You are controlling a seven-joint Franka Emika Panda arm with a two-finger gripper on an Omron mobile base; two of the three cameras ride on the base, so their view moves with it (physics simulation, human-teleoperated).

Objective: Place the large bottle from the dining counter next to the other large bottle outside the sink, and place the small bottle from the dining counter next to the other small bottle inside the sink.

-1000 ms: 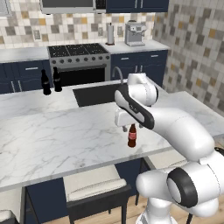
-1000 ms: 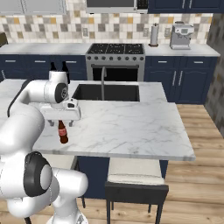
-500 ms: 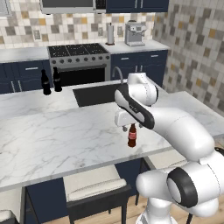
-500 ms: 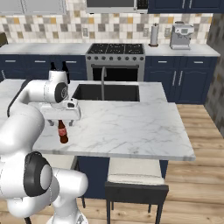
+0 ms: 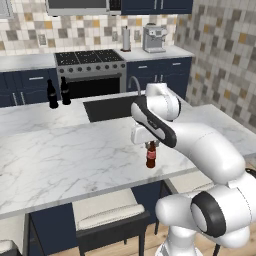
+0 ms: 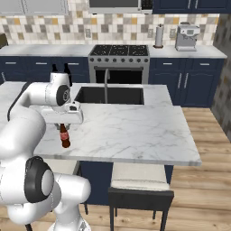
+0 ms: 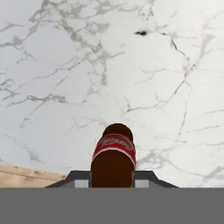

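I start with the dining counter (image 5: pixel 65 155), the long white marble slab that runs across both base views, with the black sink (image 5: pixel 107 108) recessed at its far edge under the curved faucet (image 6: pixel 107 81). Beyond the sink's left end, in the left base view, I see 2 tall dark bottles (image 5: pixel 58 92) standing side by side, outside the basin; I cannot tell from here which of them came from this counter.

My arm reaches down over the near part of the slab. The gripper (image 5: pixel 151 145) sits straight above the small bottle (image 5: pixel 151 155), so the bottle is directly below the hand, not off to a side. Its long axis is vertical, upright on the marble near the counter's front edge.

In the hand view, the small bottle (image 7: pixel 113 160) rises between the 2 fingertips (image 7: pixel 79 179), which press against it on both sides. I read the claw as clenched on it near the cap.

From here the sink lies away from me, across the slab, well apart from the bottle. I judge the next move is a straight lift, then a carry toward the basin.
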